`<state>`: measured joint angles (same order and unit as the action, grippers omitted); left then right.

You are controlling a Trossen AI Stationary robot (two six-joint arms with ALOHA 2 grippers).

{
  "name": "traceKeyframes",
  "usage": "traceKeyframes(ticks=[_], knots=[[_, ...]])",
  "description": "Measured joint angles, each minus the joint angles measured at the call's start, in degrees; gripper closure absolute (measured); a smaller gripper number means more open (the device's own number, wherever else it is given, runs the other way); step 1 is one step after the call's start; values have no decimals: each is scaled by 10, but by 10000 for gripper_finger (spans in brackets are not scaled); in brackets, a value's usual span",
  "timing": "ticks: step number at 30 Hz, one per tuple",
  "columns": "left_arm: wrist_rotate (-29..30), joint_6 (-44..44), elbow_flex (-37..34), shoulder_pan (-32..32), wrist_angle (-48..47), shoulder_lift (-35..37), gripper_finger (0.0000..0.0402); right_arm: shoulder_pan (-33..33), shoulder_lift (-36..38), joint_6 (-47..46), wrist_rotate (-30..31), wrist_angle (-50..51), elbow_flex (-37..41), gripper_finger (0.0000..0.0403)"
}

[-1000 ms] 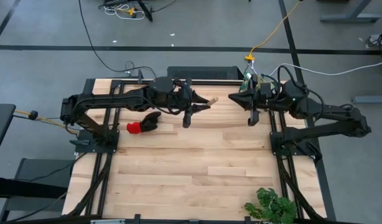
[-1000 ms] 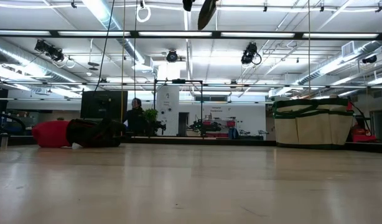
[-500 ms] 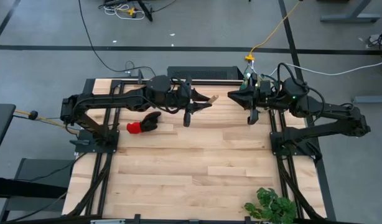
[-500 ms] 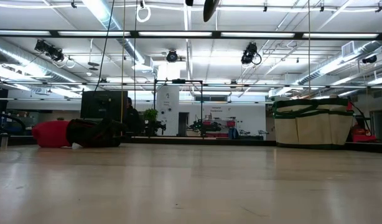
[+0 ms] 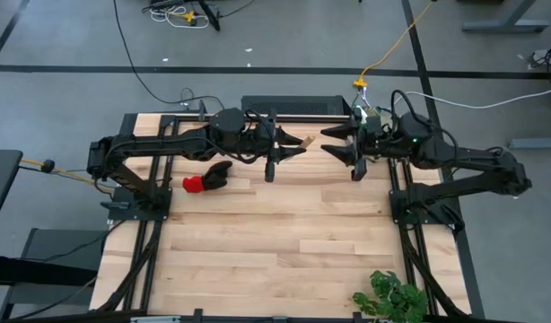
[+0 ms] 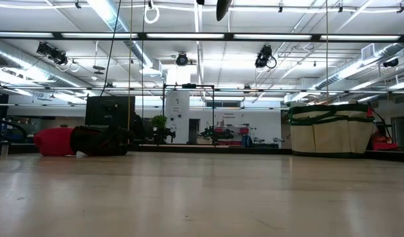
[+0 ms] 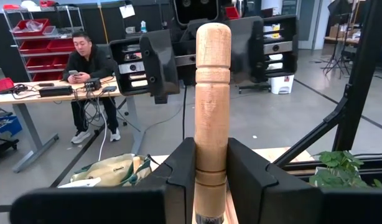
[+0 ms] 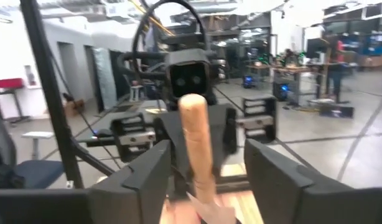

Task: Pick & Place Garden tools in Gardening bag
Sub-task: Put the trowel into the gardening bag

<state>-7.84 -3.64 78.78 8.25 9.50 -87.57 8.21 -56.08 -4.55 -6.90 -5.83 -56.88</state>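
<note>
Above the surface [image 5: 275, 242], near its far edge: left end effector [image 5: 277, 154] clamped on wooden-handled tool [image 7: 213, 99]; right end effector [image 5: 340, 144] spread wide, facing it, apart. Low and left wrist views alone showed gardening bag [image 6: 331, 129]. Glove [image 5: 206, 178] lying left.
</note>
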Motion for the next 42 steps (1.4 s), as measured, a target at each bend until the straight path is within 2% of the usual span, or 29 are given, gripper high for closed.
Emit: traceKeyframes(ticks=[8,15,28,42], knots=[[0,0,0,0,0,0,327,0,-45,-10,-17,-66,0,133],[0,0,0,0,0,0,327,0,-75,-10,-17,-121,0,117],[0,0,0,0,0,0,327,0,-107,-10,-17,-157,0,119],[0,0,0,0,0,0,326,0,-107,-10,-17,-157,0,177]])
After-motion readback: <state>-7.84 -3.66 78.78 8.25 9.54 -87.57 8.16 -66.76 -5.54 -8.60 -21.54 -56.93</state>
